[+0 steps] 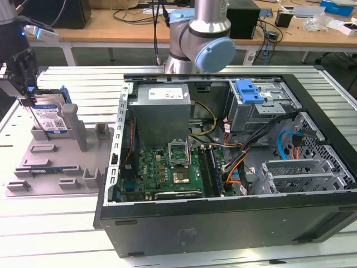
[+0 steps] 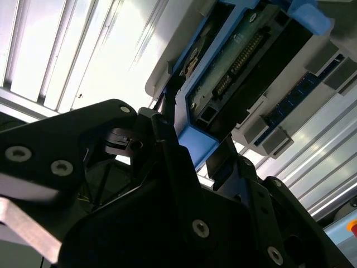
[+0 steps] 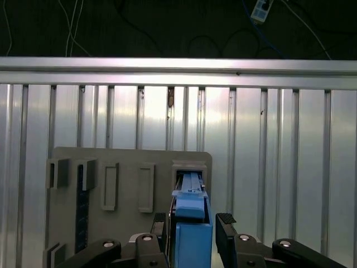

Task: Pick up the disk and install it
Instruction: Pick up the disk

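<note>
The disk is a silver hard drive with a white-and-blue label and blue rails. It stands on edge in a slot of the grey holder at the exterior view's left. My gripper has come down over its top edge. In the first wrist view the disk's blue rail sits between the two black fingers, and a narrow gap shows on one side, so the gripper reads as open. The second wrist view shows the disk's connector edge just past the fingers.
An open computer case lies on the slatted aluminium table at the exterior view's right, with a motherboard, cables and a blue-latched drive bay. The arm's base stands behind it. Desks with clutter run along the back.
</note>
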`<state>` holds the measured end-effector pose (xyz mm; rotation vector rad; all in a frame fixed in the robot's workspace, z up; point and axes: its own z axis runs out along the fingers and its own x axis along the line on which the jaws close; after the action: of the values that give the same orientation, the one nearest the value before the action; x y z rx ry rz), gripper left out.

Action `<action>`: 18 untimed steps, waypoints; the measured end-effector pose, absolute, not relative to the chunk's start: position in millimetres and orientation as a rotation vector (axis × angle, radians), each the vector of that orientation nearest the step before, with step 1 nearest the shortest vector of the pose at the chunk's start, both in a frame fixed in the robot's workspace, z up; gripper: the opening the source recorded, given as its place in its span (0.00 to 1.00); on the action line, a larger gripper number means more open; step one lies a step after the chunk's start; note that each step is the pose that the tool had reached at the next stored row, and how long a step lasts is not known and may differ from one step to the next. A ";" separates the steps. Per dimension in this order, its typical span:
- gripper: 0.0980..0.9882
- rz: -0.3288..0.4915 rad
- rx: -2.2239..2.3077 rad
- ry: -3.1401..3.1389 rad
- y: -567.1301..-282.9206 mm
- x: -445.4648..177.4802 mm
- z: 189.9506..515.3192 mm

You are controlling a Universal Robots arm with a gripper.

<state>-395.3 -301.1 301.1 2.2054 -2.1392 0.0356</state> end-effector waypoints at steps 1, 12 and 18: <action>0.43 0.036 2.205 -2.139 -301.1 -395.3 300.9; 0.43 0.036 2.205 -2.139 -301.1 -395.3 299.6; 0.33 0.036 2.205 -2.139 -301.1 -395.3 299.6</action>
<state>-395.3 -301.1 299.6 2.2054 -2.1392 0.0355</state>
